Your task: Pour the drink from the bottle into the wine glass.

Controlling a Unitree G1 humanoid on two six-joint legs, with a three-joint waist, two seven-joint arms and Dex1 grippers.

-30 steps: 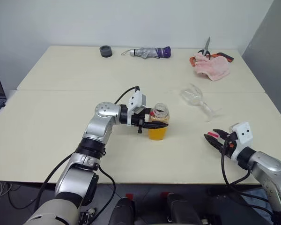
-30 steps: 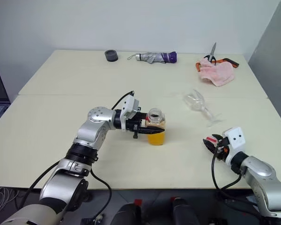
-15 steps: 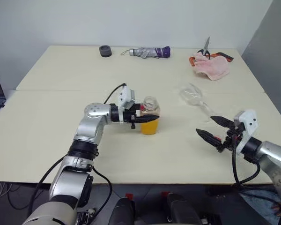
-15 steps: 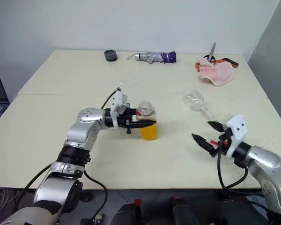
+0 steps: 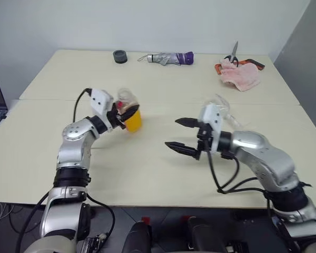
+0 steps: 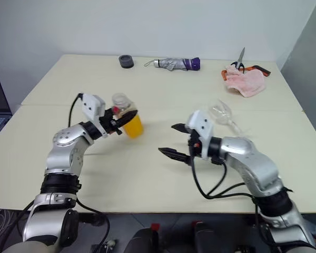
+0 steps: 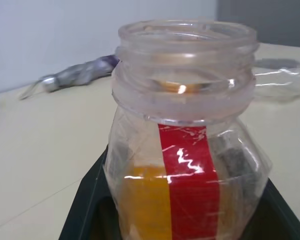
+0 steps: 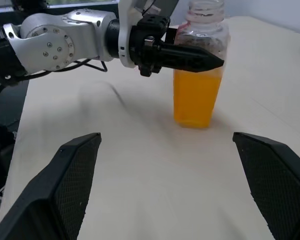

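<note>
Matte cream table, squarish clear bottle

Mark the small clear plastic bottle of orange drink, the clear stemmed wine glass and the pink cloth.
Small clear plastic bottle [image 5: 130, 117], left eye view: its orange lower body.
Clear stemmed wine glass [image 6: 220, 111], right eye view: its bowl.
Pink cloth [image 5: 240, 75], left eye view: its middle.

Bottle left on table; wine glass right; umbrella behind.

Before you: two pale cream tables pushed together, plain white wall behind, grey panel at right, even light.
</note>
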